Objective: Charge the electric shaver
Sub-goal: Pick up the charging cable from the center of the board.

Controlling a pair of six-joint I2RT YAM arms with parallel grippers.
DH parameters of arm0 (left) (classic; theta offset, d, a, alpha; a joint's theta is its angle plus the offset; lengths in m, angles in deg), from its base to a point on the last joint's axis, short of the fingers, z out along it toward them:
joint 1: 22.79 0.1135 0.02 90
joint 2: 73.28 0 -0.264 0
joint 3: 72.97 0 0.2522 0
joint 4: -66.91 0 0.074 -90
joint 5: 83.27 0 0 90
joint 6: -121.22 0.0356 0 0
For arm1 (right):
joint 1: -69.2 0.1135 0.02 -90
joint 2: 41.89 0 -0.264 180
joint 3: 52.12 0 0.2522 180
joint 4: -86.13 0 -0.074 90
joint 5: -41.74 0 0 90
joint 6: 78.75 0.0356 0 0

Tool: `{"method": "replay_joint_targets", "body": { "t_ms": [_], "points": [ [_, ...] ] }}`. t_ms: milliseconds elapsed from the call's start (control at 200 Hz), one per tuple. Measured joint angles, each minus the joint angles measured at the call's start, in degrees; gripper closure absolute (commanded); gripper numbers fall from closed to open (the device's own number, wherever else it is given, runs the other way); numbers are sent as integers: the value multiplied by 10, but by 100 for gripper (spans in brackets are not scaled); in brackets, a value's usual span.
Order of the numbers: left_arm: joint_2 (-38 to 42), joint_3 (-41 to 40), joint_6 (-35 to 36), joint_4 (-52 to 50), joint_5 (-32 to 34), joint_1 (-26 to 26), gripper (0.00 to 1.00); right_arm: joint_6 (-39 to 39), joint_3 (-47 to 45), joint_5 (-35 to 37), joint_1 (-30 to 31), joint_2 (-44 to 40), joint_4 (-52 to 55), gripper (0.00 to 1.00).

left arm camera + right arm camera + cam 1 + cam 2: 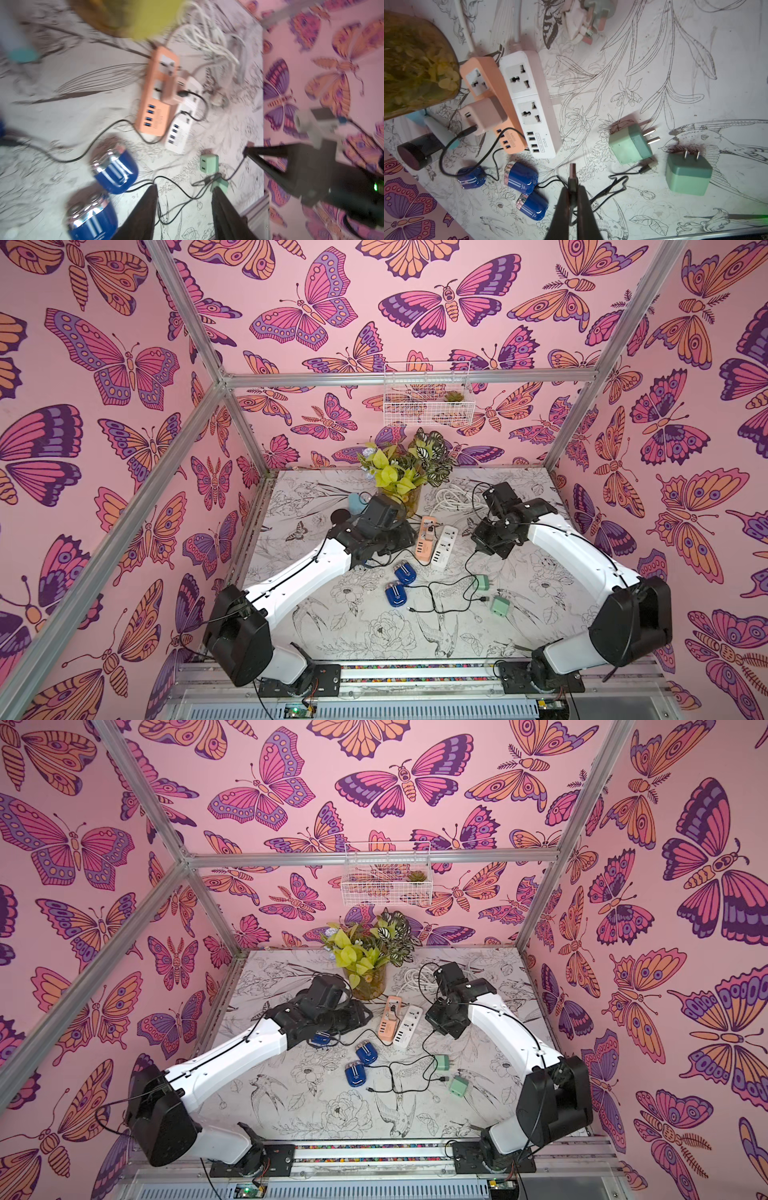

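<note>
Front of the table first: a green adapter [498, 605] lies on the flower-print table [374, 639]. A second green adapter [481, 583] sits just behind it, with a loose cable end [644, 169] between the two. Over to the left, a blue shaver [532, 205] and a second blue shaver [521, 176] lie side by side, nearly touching, and a black lead [616, 177] snakes across the table beside them. Above that tangle the right gripper [572, 187] is pressed tight on a USB plug [572, 172]. The plug's metal tip pokes out past the fingers, near the port end of the white power strip [529, 104] but clear of it. A third blue shaver [471, 177] lies further left, wired by its own cable to a pink charger [485, 116] seated in the orange power strip [506, 112]. The left gripper [185, 187] hangs over that side with its fingers spread and nothing between them, in a blurred view. Further back stand a vase of leaves [405, 497] and a coiled white cord [455, 497], and a wire basket [426, 393] hangs on the rear wall.
</note>
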Motion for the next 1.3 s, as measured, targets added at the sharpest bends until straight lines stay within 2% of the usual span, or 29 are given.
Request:
{"method": "replay_joint_targets", "body": {
  "t_ms": [75,165,371,541,781,996,1127,1162,1222,1302],
  "points": [
    [-8,-6,67,59,-3,-41,38,5,7,-16,0,-8,13,100],
    [-16,-20,144,122,-10,-79,36,13,13,-42,-3,-18,24,100],
    [-66,-19,271,191,1,-121,37,42,14,-106,-18,-29,37,100],
    [-109,-5,324,203,5,-126,45,60,20,-141,-28,-32,39,100],
    [-123,13,346,209,5,-126,53,75,28,-176,-35,-41,41,100],
    [-138,28,349,216,0,-126,72,86,28,-193,-38,-45,39,100],
    [-138,31,349,217,-12,-127,100,95,28,-198,-38,-53,31,100],
    [-138,31,347,212,-15,-127,100,98,28,-198,-40,-56,26,100],
    [-137,30,346,215,-15,-127,100,101,28,-201,-42,-57,22,88],
    [-131,30,336,214,-15,-123,100,101,27,-214,-45,-58,10,66]
  ]
}}
